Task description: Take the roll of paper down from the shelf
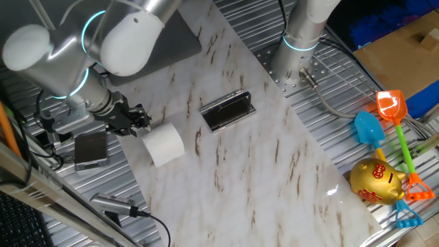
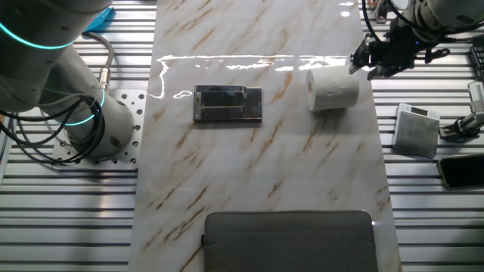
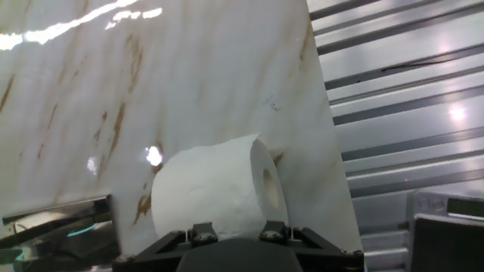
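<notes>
Hand view puts the roll (image 3: 215, 187) at lower centre of the frame, lying on its side on the marble top (image 3: 151, 83), its hollow core facing right. I see only the black base of the gripper (image 3: 234, 245) along the bottom edge, just below the roll; the fingertips do not show, so from here I cannot tell whether the claw is spread or pressed together.

From one fixed view, I find the roll (image 1: 163, 143) at centre left, resting on the marble near its left edge, off the shelf (image 1: 227, 110), which sits apart from it toward the upper right. My gripper (image 1: 140, 120) hangs just at the roll's upper left, close to it; whether it touches I cannot tell, and its fingers are too dark and small to read.

From the other fixed view, the roll (image 2: 332, 89) lies at upper right, the gripper (image 2: 361, 63) just above and right of it, the shelf (image 2: 228, 103) well to the left. A grey mat (image 2: 290, 240) fills the bottom centre, and a flat grey box (image 2: 416, 129) lies on the ribbed metal at right.
</notes>
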Motion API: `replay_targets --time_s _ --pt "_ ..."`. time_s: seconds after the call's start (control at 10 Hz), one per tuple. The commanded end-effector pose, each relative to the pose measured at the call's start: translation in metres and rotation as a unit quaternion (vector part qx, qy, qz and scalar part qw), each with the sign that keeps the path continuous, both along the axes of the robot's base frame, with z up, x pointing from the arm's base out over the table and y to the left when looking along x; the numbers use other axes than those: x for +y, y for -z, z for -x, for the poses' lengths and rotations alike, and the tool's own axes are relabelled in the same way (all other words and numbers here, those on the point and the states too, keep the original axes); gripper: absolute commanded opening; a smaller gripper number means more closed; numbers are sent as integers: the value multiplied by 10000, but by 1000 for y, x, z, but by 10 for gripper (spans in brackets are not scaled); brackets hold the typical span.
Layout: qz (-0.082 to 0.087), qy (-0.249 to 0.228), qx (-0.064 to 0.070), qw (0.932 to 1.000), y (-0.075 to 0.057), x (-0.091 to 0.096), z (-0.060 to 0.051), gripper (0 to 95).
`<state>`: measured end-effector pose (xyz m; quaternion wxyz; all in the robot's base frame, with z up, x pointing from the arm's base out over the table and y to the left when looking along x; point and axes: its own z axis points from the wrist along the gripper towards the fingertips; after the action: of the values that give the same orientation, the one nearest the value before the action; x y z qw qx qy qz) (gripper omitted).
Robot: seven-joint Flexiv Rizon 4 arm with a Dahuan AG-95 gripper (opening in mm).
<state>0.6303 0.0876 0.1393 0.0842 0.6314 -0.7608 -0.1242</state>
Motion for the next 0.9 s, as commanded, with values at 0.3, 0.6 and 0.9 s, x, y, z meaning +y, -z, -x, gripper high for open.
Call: replay_targets --time_s 0.3,0.6,0.9 --pt "-61 -80 -2 9999 5 10 2 380" --pt "-110 -122 -11 9999 11 10 3 380" --pt "-198 -186 -20 9996 13 11 4 380"
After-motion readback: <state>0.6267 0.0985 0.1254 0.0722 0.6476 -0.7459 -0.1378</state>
